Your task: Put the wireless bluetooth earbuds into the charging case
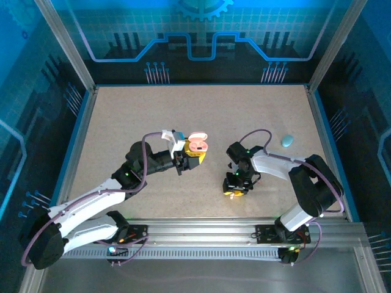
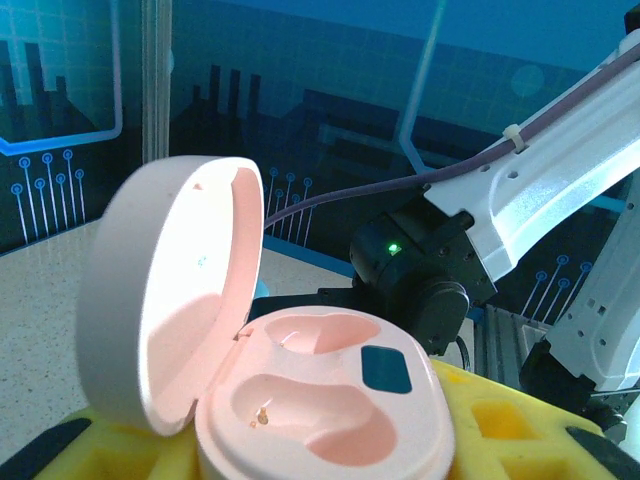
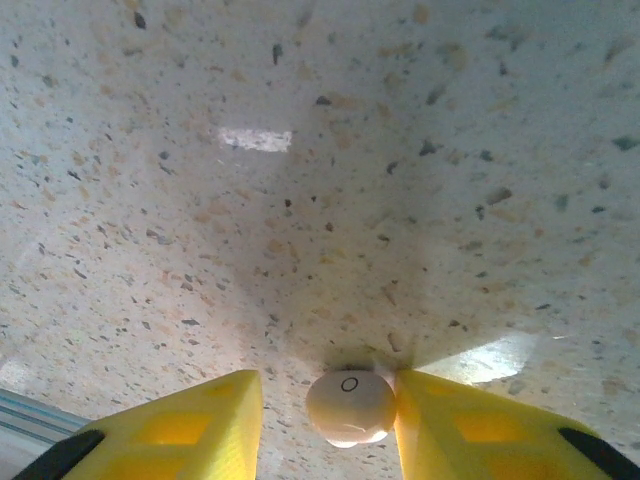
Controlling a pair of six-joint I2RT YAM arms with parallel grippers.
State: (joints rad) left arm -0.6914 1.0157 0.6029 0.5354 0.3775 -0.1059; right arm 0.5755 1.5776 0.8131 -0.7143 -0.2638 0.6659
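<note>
My left gripper is shut on the pink charging case and holds it above the table with its lid open. In the left wrist view the case sits between the yellow fingers, the lid is swung up on the left, and both sockets are bare. My right gripper points down at the table, right of centre. In the right wrist view a whitish earbud lies on the tabletop between the open jaws of that gripper. It touches the right finger, and a gap separates it from the left finger.
A teal case lies on the table at the back right, beyond the right arm. The speckled tabletop is fenced by a metal frame and blue walls. The right arm crosses the left wrist view behind the pink case.
</note>
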